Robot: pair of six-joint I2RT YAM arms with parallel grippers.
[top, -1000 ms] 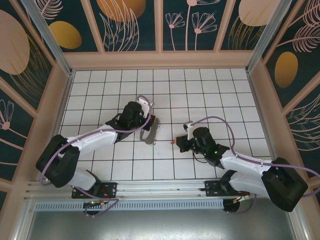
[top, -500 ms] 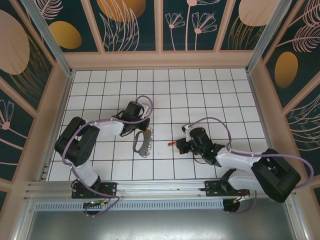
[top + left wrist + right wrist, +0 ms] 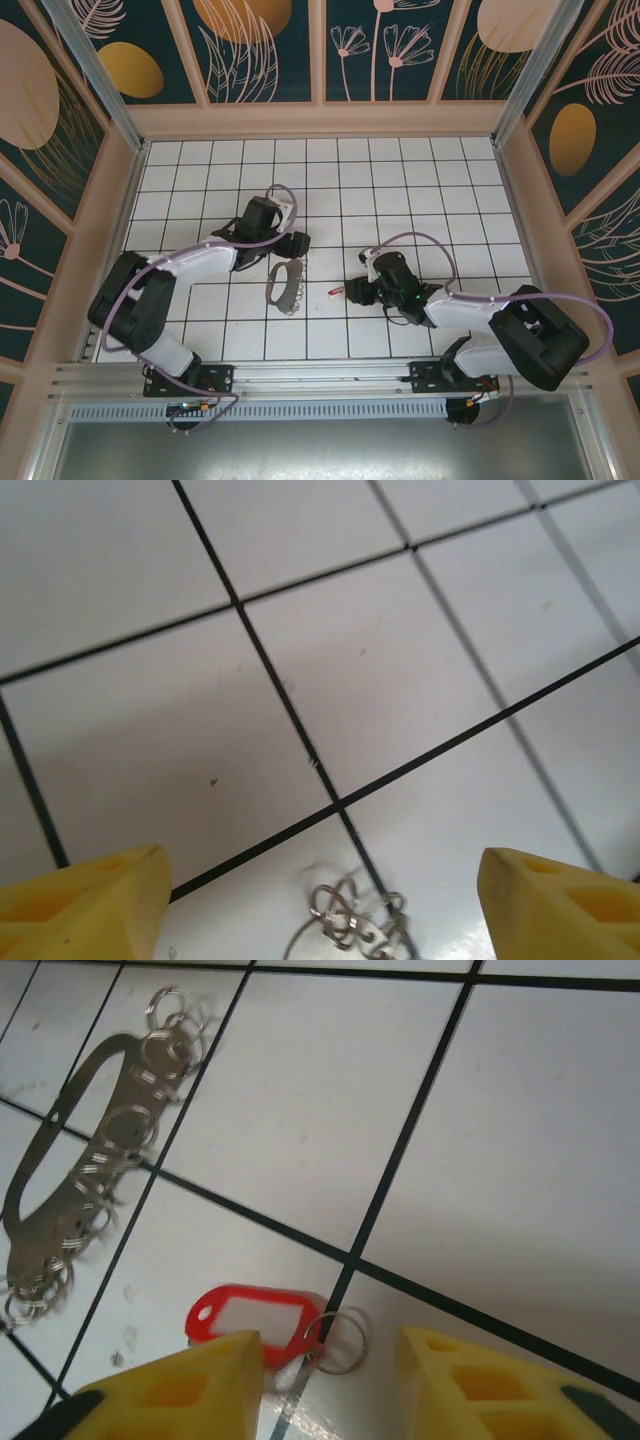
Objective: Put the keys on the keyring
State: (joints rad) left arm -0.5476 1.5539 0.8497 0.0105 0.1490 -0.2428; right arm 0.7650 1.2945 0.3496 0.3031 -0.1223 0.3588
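The keys (image 3: 252,1316) lie just at nine o'clock of the nearer right gripper (image 3: 330,1348), jaws parted, their long axis running nine-to-three.

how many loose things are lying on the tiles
2: the oblong metal keyring strung with small rings, left of centre, and the red plastic key tag on a small ring, to its right near the right arm's fingers. None seem hidden.

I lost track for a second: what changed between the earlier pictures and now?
The left gripper let go of the keyring, which dropped to the tiles, and drew back open. The right gripper opened, leaving the red-tagged key lying before its fingers. The key is still off the keyring.
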